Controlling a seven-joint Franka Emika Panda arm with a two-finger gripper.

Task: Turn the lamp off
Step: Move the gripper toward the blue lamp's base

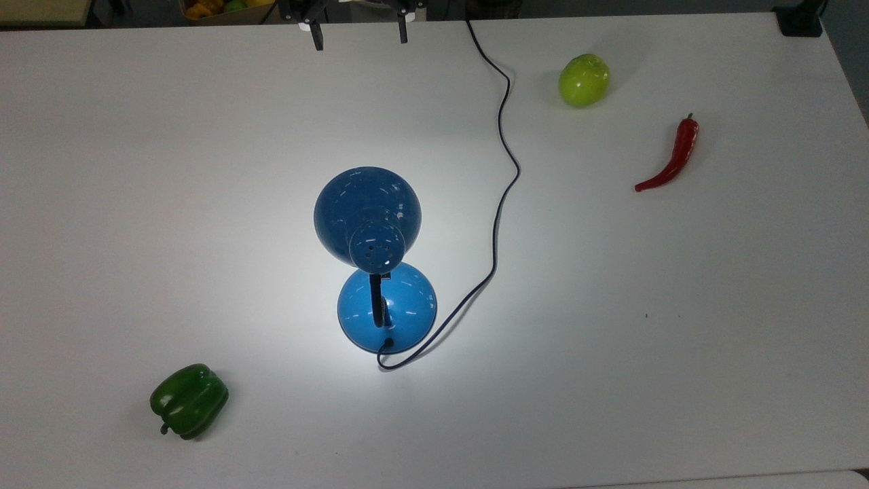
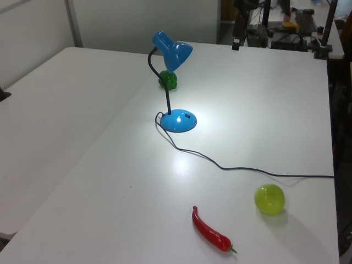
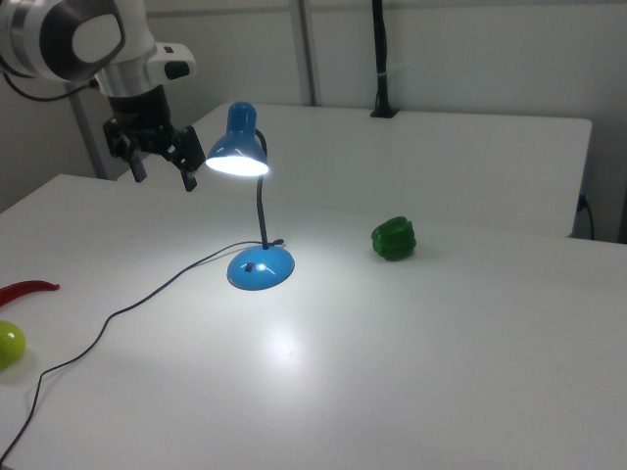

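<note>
Glossy blue desk lamp [image 3: 250, 201] glows on the white tabletop [image 3: 411, 333]; claw [image 3: 160, 173] hangs spread, well apart. Best descend squarely onto the small dark switch [image 3: 252, 266] on the round base, pressing gently.

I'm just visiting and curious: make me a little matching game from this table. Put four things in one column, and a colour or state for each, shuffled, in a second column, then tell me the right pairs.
Things:
1. lamp
2. chili pepper
3. apple
4. end effector

Colour or state:
A. yellow-green, round
B. open, held in the air above the table
C. blue, switched on and lighting the tabletop
D. red, long and curved

Right pairs: 1-C, 2-D, 3-A, 4-B.
</note>
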